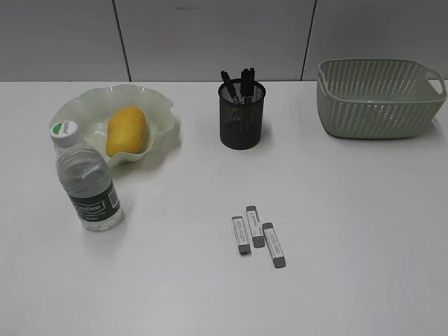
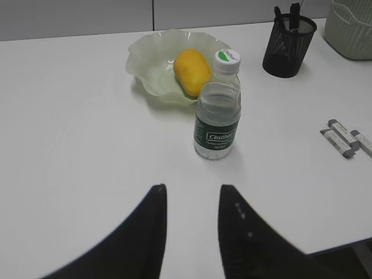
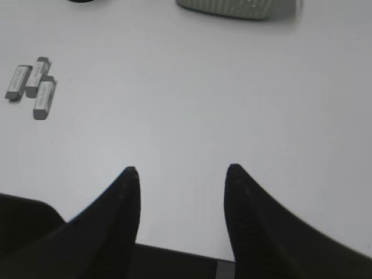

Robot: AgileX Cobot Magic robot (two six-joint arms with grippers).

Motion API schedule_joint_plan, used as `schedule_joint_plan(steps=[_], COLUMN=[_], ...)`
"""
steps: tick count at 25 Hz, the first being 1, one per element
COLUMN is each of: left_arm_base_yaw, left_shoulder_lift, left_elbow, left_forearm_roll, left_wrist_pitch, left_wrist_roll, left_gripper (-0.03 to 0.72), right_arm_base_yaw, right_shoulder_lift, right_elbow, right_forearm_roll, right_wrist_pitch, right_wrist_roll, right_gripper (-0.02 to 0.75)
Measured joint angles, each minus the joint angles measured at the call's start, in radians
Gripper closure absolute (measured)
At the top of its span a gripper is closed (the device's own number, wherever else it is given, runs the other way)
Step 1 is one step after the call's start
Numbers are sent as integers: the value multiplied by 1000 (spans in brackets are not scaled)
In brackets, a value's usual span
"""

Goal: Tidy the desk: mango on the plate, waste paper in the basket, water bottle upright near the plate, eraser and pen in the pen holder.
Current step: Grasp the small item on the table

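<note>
On the white table (image 1: 364, 231), the mango (image 1: 126, 131) lies in the wavy-rimmed plate (image 1: 157, 105) near the far left corner. The water bottle (image 1: 85, 178) stands upright just beside the plate, on its near side, white cap up. The pen holder (image 1: 242, 115) sits toward the middle of the far edge with dark pens (image 1: 238, 82) sticking out of its top. The basket (image 1: 378, 98) rests near the far right corner. Three grey-and-white erasers (image 1: 257, 236) lie side by side, close together, in the middle of the table, well apart from the pen holder.

The exterior view shows no arm or gripper at all, and the bottom of the basket cannot be seen from there; no waste paper is visible in any view.

The left wrist view shows the left gripper (image 2: 192, 197) hovering over the near part of the table with its jaws apart and nothing between them. It also shows the bottle's green label and the mango inside the plate from closer up, with the erasers at its right edge.

The right wrist view shows the right gripper (image 3: 181, 180) with its jaws spread apart and holding nothing, above bare table; the erasers lie off to its upper left and only the basket's lower wall appears at the top.
</note>
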Motion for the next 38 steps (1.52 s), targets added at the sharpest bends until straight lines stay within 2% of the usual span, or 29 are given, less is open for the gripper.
schedule_joint_plan(steps=[4,12,21,25,32,38], left_arm_base_yaw=[0,1,1,1,1,-22], left_shoulder_lift=[0,62,303,477,776,967], left_elbow=[0,0,-2,-31,-107,-192], left_forearm_roll=[0,-1,-16,-83,-314,-357], left_wrist_pitch=[0,-1,-5,-51,-209,-250], left_wrist_roll=[0,0,1,20,216,238], left_gripper=[461,461,459,432,330,320], right_arm_base_yaw=[-67,-74,-74,-74,-74,-75], right_shoulder_lift=[-66,-148,-148,-148,-148,-148], right_elbow=[0,0,0,0,0,0], right_forearm_roll=[0,3,10,10,10,11], right_wrist_pitch=[-1,-1,-1,-1,-1,-1], right_wrist_roll=[0,0,0,0,0,0], right_gripper=[354,354,354,354,354,354])
